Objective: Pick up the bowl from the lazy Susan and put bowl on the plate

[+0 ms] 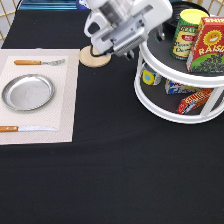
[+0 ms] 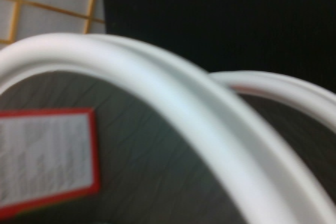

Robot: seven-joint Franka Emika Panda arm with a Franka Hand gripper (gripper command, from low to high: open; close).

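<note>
The lazy Susan stands at the exterior view's right, white with two dark tiers. My gripper hangs at the left edge of its upper tier, under the white hand. A dark curved rim behind the can on the upper tier may be the black bowl; the arm hides the rest. The silver plate lies empty on a placemat at the left. The wrist view shows the lazy Susan's white rims and grey tray surface from close by, with no bowl.
A yellow-green can and a red raisin box stand on the upper tier, with small packets on the lower one. A fork and a knife flank the plate on the placemat. A wooden coaster lies under the arm.
</note>
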